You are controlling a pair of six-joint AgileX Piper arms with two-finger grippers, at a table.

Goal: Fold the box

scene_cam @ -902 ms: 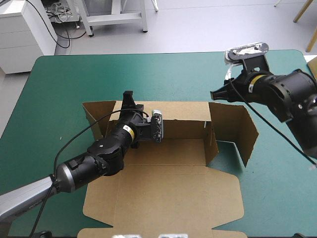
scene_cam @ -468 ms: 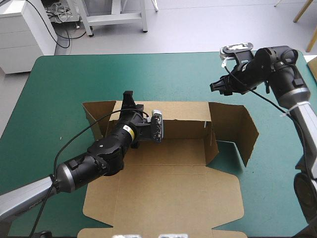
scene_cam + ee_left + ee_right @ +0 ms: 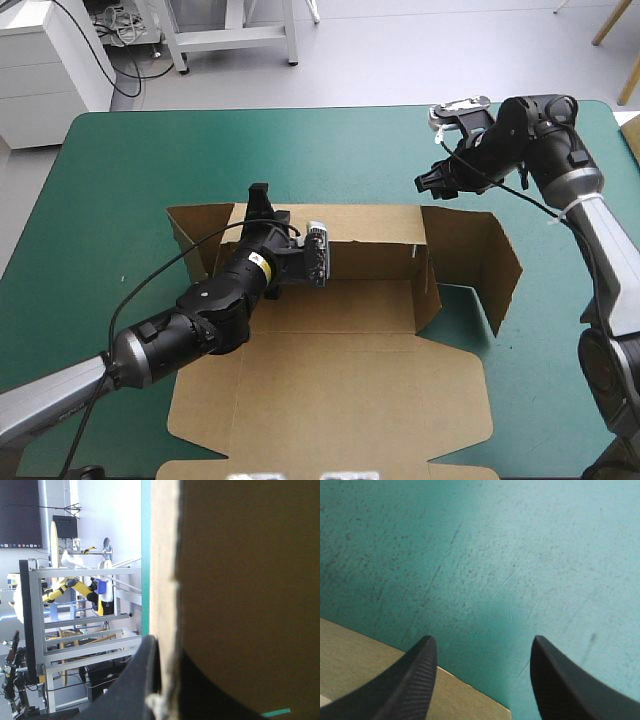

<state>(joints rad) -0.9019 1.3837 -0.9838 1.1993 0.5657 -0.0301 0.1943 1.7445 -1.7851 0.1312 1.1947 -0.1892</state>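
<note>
The brown box [image 3: 340,390] lies in the middle of the table, its lid panel flat toward the near edge. Its back wall [image 3: 370,235] stands raised, and a side wall [image 3: 480,255] stands up on the right. My left gripper [image 3: 259,195] is shut on the back wall's top edge near its left end. In the left wrist view the board [image 3: 240,580] runs between the black fingers [image 3: 142,680]. My right gripper [image 3: 422,184] hovers open just beyond the box's far right corner. Its own view shows the gripper [image 3: 482,650] over teal-green cover, with a board edge [image 3: 360,680] beside one finger.
A small side flap [image 3: 195,235] stands at the box's far left corner. Bare teal-green cover [image 3: 150,160] stretches beyond the back wall and along the right side [image 3: 560,350] of the box.
My right arm has swung left and toward the box's far right corner, its wrist turning. The left arm and the box have not moved.
</note>
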